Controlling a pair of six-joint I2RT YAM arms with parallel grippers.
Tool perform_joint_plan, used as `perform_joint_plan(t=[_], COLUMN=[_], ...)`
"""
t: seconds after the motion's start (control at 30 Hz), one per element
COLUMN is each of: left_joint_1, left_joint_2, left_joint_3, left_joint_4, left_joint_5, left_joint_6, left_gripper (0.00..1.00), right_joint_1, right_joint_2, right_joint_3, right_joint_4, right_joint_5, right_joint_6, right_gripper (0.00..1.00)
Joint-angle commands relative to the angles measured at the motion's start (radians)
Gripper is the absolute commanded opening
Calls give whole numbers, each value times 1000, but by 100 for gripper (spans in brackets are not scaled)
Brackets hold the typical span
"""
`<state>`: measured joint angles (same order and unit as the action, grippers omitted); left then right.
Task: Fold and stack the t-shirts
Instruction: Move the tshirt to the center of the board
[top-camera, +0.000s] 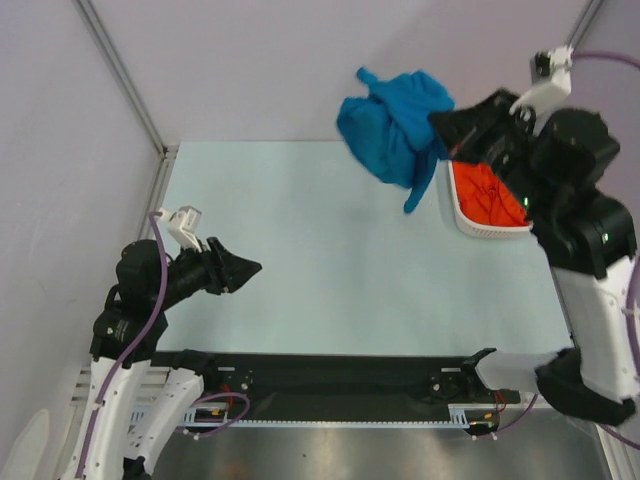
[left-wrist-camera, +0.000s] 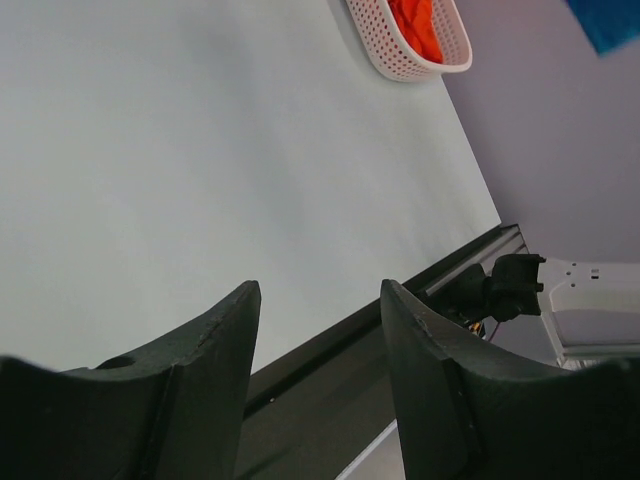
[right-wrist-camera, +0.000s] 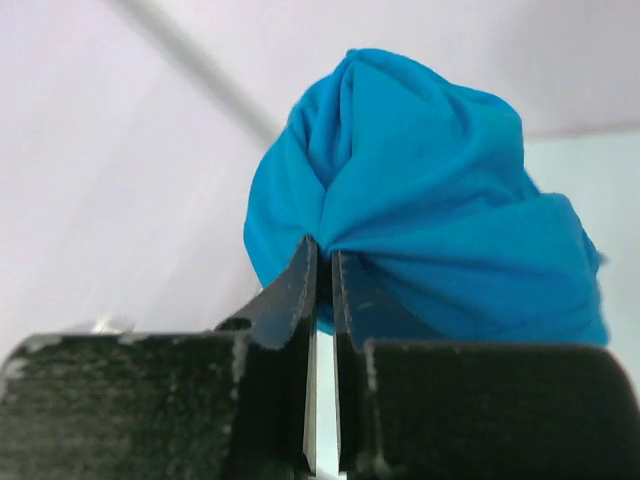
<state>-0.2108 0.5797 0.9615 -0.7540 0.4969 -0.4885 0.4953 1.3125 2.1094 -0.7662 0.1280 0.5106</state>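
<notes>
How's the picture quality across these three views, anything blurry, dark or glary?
Top view: even light, sharp, no glare on the table. Left wrist view: the left gripper is dark and soft-edged; the basket is sharp. Right wrist view: the right gripper is grainy, the blue t-shirt slightly soft.

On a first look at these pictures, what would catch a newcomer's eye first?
The blue t-shirt hangs bunched above the table's far right corner, pinched in the right gripper. Beside it, the orange-red t-shirt lies in a white basket.
</notes>
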Motion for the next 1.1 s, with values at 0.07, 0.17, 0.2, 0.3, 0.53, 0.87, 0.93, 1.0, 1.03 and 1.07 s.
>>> perform_joint_plan(t=[0.07, 0.17, 0.2, 0.3, 0.53, 0.87, 0.93, 1.0, 1.03, 1.07], left_joint_1=[-16, -18, -18, -18, -22, -205, -219, -219, -219, -219], left_joint_2=[-49, -66, -66, -60, -37, 198, 215, 212, 213, 218], left_joint_3=[26, 36, 52, 83, 77, 17, 14, 3, 5, 6], left_joint_4=[-13, -39, -60, -97, -128, -214, -196, -134, -119, -93], left_joint_5=[-12, -20, -20, -14, -30, -109, -110, -103, -101, -100], left_joint_6=[4, 7, 16, 28, 42, 40, 38, 12, 4, -5], left_gripper=[58, 59, 59, 61, 64, 59, 59, 60, 61, 61], right_joint_1=[350, 483, 503, 546, 479, 341, 371, 390, 391, 399], right_joint_2=[-93, -70, -64, -18, 13, 25, 57, 115, 138, 157], right_joint_3=[-363, -501, -534, -632, -621, -943, -989, -1000, -997, -994], right_joint_4=[74, 41, 42, 47, -126, -26, 27, 86, 93, 102], right_joint_5=[32, 53, 47, 0, -13, -258, -301, -332, -340, -349], right_joint_6=[118, 164, 172, 200, 218, 229, 221, 203, 197, 189], right_gripper=[0, 1, 4, 36, 91, 57, 58, 60, 64, 64])
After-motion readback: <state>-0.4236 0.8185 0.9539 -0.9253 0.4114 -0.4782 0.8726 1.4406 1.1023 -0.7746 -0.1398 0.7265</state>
